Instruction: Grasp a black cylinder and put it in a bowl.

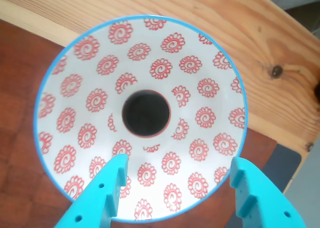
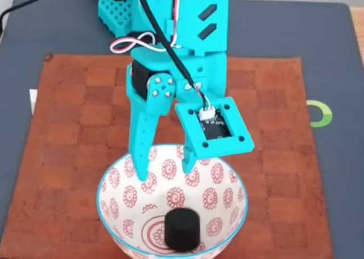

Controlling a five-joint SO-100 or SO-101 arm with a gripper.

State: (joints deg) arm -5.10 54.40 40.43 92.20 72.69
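Black cylinder (image 2: 182, 229) sits at bowl (image 2: 116, 176) centre, gripper (image 2: 165, 171) spread empty above bowl; best lift straight up, clear of rim.

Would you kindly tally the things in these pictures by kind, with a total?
Cylinder, black, lying in the bowl: 1
Bowl, white with red flowers: 1
Mat, brown chequered: 1
End effector, teal, open above the bowl: 1
Total: 4
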